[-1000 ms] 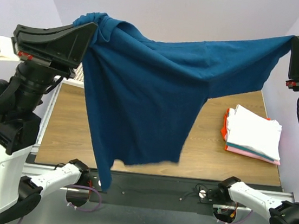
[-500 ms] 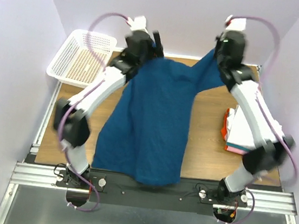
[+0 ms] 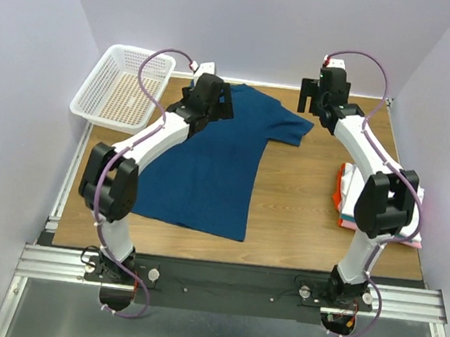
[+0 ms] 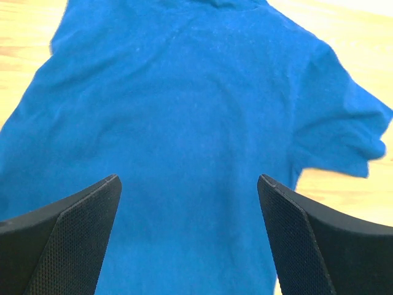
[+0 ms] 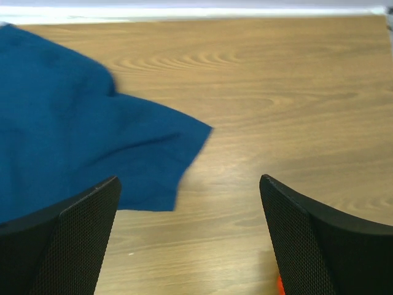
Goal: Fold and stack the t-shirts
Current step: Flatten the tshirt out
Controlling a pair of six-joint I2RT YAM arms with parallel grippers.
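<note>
blue tee (image 3: 217,163) is spread flat on bench (image 3: 301,219), centre-left; folded stack (image 3: 339,192) at rt edge. left pincer (image 4: 188,178) & right pincer (image 5: 189,179) are held wide open, empty. lay-out judged done; next, sleeve/side edge to be gripped for 1st fold.

Overhead view; close wrist views share tee (image 4: 184,110)

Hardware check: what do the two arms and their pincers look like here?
Left arm and right arm: white links, black joints, a lilac cable looping along each. Left pincer and right pincer: black wedge fingers, fine mesh texture.
</note>
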